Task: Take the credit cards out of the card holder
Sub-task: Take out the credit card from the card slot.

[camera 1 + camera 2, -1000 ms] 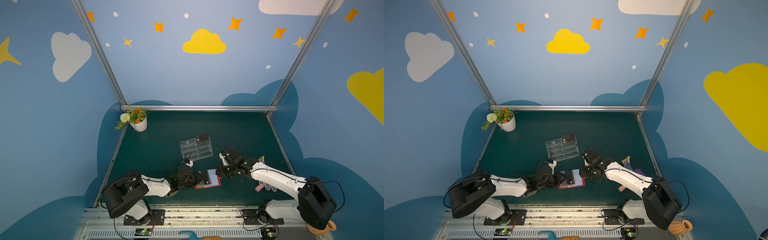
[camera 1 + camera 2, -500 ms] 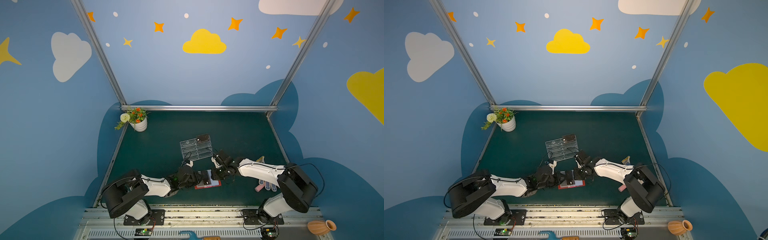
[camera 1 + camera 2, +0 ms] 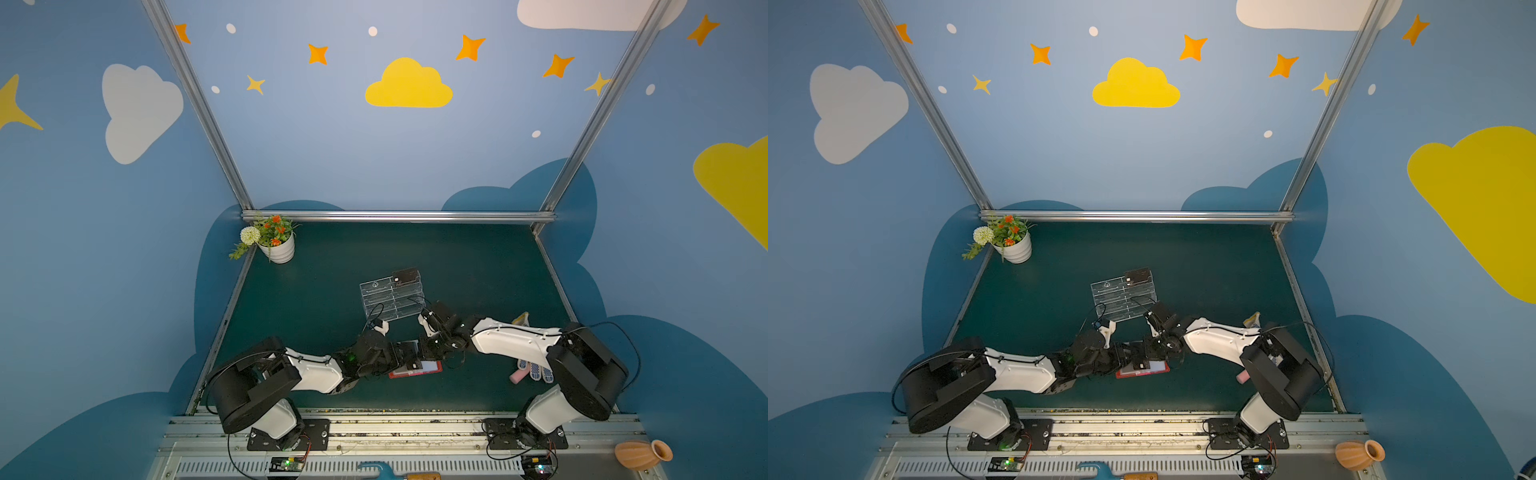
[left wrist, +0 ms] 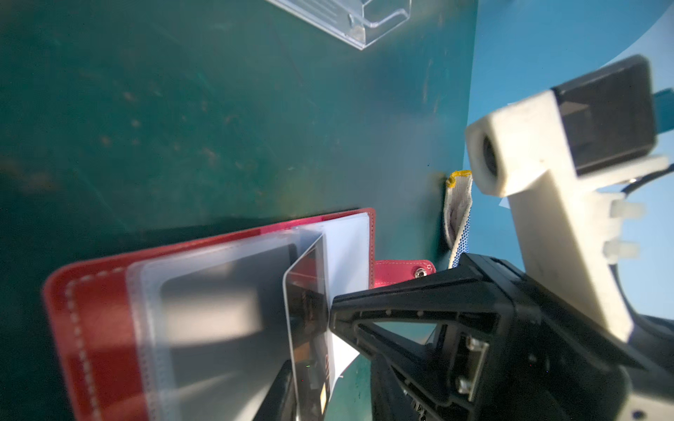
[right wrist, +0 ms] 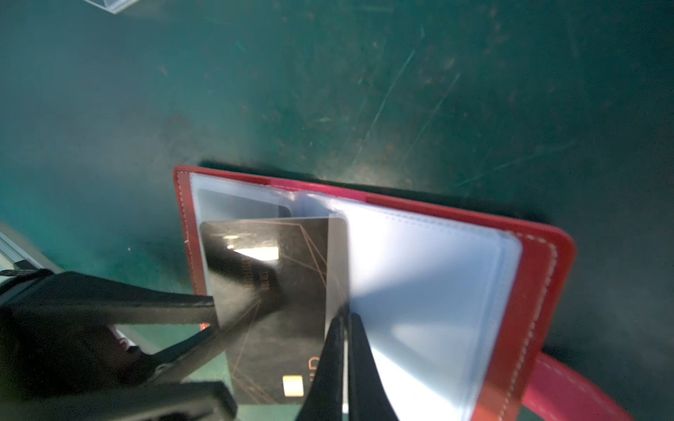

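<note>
Risks dropping the credit card [image 5: 270,310]: only a thin edge pinch from the right gripper [image 5: 344,328], left gripper [image 5: 219,350] parted at the card holder's [image 5: 539,291] 9 o'clock.

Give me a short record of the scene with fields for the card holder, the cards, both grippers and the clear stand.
card holder: red, lying open on the table
credit card: dark, tilted up off the sleeves
second card: dark, inside the sleeves
right gripper: shut on the credit card's edge
left gripper: open, beside the credit card
clear stand: beyond the card holder, apart from it
</note>
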You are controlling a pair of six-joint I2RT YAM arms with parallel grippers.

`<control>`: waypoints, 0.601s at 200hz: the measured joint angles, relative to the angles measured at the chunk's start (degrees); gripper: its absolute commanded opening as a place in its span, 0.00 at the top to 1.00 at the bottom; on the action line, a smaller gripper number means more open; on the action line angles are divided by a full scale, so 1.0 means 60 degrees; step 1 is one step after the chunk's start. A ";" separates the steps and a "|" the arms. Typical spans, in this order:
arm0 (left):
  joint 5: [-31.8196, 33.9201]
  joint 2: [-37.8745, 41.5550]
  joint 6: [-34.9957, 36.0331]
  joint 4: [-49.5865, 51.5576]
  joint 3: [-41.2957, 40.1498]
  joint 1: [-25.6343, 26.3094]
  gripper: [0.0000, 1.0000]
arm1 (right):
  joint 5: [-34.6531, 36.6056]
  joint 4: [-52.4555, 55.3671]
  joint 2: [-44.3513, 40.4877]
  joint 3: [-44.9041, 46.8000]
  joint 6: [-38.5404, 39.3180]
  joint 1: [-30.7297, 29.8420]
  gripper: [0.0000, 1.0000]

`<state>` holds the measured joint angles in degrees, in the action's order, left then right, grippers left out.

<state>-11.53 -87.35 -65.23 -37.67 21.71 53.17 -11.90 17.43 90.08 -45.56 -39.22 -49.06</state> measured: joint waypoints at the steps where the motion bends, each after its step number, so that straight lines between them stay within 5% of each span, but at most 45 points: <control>1: -0.0007 -0.0015 0.0000 -0.0004 0.0004 0.0000 0.68 | 0.0000 -0.0007 0.0000 0.0004 0.0004 -0.0004 0.94; 120: -0.0346 -0.0521 -0.0142 -0.0200 0.0157 0.0036 0.96 | -0.0004 -0.0171 0.0000 0.0117 -0.0113 -0.0004 0.95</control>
<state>-13.61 -90.48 -66.08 -38.87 22.65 53.39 -11.92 16.40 90.08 -44.86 -39.90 -49.08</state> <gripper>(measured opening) 0.047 0.049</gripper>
